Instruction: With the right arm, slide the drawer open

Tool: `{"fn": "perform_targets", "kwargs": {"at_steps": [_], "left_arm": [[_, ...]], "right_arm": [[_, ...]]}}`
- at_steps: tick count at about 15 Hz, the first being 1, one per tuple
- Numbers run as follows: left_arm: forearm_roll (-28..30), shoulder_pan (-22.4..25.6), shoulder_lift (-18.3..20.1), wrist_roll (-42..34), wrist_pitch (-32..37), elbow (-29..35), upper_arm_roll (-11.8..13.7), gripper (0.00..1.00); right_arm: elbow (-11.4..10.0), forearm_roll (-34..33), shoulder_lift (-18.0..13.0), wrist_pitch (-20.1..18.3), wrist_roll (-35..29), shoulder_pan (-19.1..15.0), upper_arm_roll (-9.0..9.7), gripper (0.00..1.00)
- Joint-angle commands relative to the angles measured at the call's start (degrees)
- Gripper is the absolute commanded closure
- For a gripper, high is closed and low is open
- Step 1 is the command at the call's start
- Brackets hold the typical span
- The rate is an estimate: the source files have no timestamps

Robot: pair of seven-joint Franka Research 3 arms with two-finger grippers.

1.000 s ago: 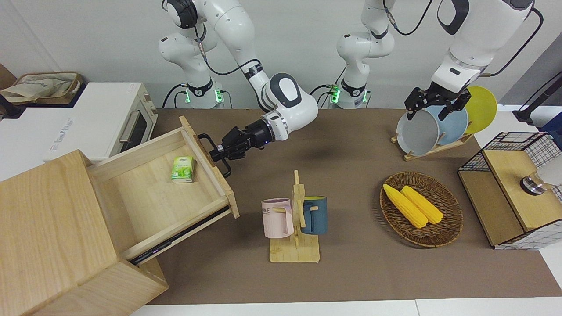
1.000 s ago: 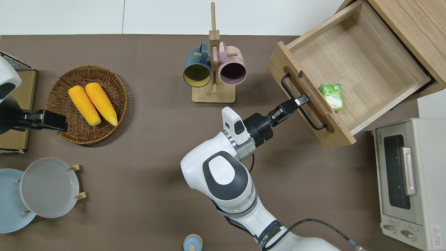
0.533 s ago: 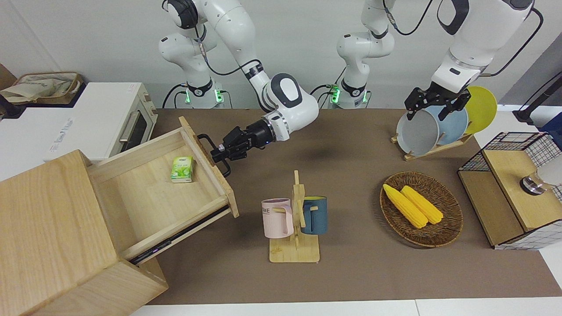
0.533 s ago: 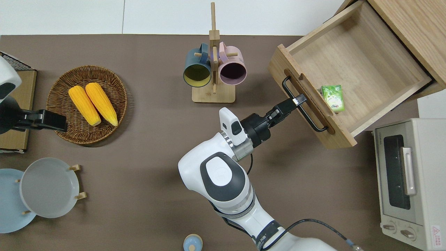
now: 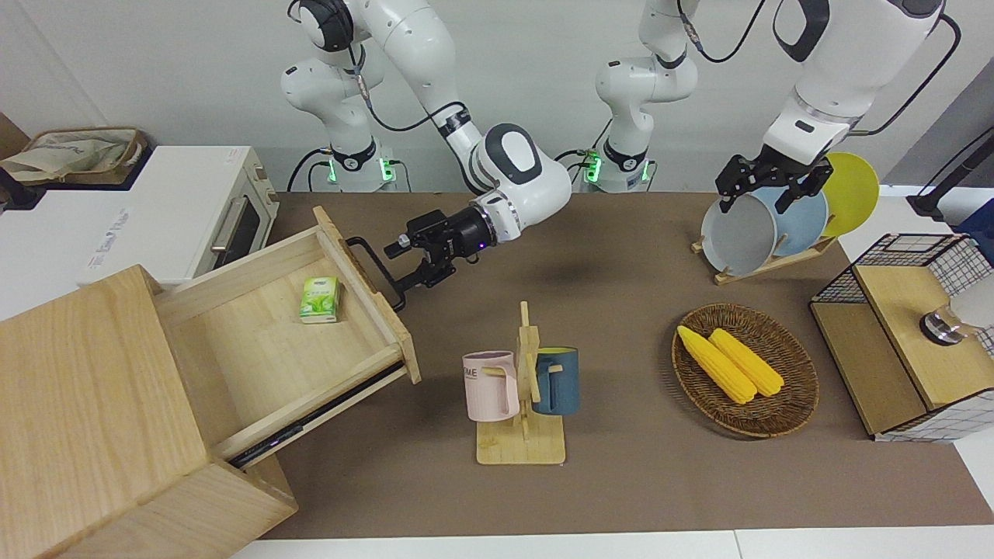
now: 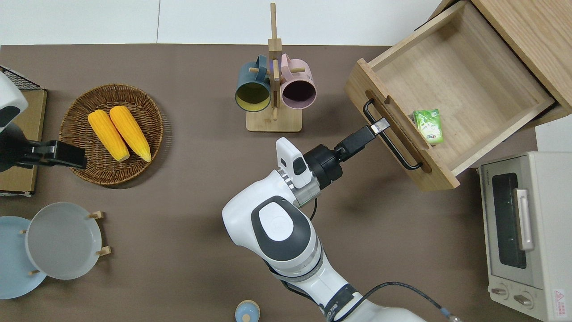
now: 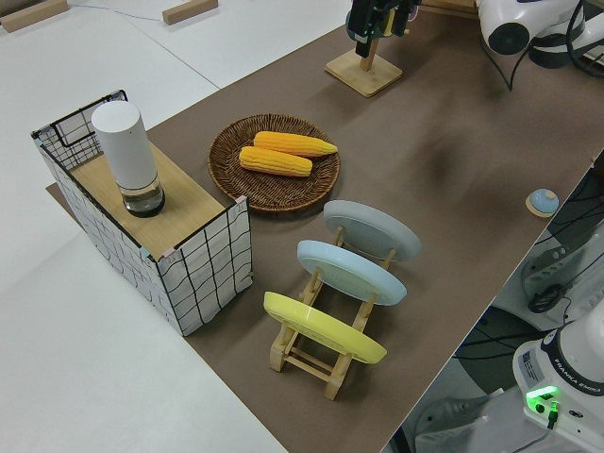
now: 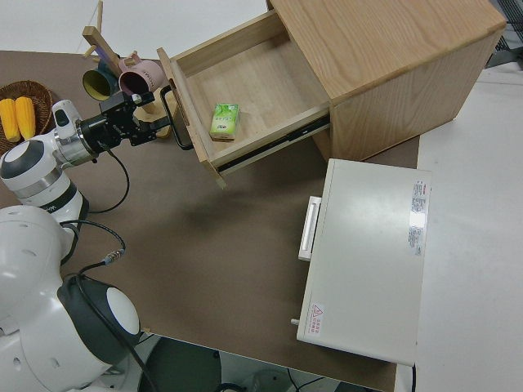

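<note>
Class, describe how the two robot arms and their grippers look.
Both arms are glossy white with rounded joints, dark grey caps and black cables. The right arm ends in a black gripper with a small blue wrist light; the left gripper is black too.

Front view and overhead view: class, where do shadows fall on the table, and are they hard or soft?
Front view: a soft, blurred shadow lies on the brown table mat beneath the white right arm. Overhead view: faint soft shadows edge the round wicker basket and the open light-wood drawer.
</note>
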State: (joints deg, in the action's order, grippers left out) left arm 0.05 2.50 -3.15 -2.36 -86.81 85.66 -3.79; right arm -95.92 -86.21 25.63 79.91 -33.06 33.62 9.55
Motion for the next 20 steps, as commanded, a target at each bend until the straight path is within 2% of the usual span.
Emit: {"fn": "perform_targets", "kwargs": {"at_steps": [1,5,9,16,20], "left_arm": [[-1.02,-0.39,0.25,0.6,1.03,-0.49,0.01,0.01],[-1.02,-0.39,0.25,0.6,1.03,-0.58,0.01,0.01],[-1.02,-0.39,0.25,0.6,1.03,-0.58,0.01,0.01],[-1.02,-0.39,0.25,0.6,1.03,-0.58,0.01,0.01],[-1.02,-0.39,0.25,0.6,1.03,-0.49,0.01,0.01]], "right_arm": [[1.26,1.4,0.92,0.24,-1.57,0.39,-0.24,0.017],[1.79,4.46,0.65,0.5,-1.83,1.09,-0.15,0.017],[5.3,14.47,-1.36,4.45,-0.78,1.36,-0.15,0.017],[10.75,31.61,-7.51,5.34,0.37,0.4,0.12,0.017],[12.07,42.86,-13.22,5.34,3.0,-2.41,0.12,0.017]]}}
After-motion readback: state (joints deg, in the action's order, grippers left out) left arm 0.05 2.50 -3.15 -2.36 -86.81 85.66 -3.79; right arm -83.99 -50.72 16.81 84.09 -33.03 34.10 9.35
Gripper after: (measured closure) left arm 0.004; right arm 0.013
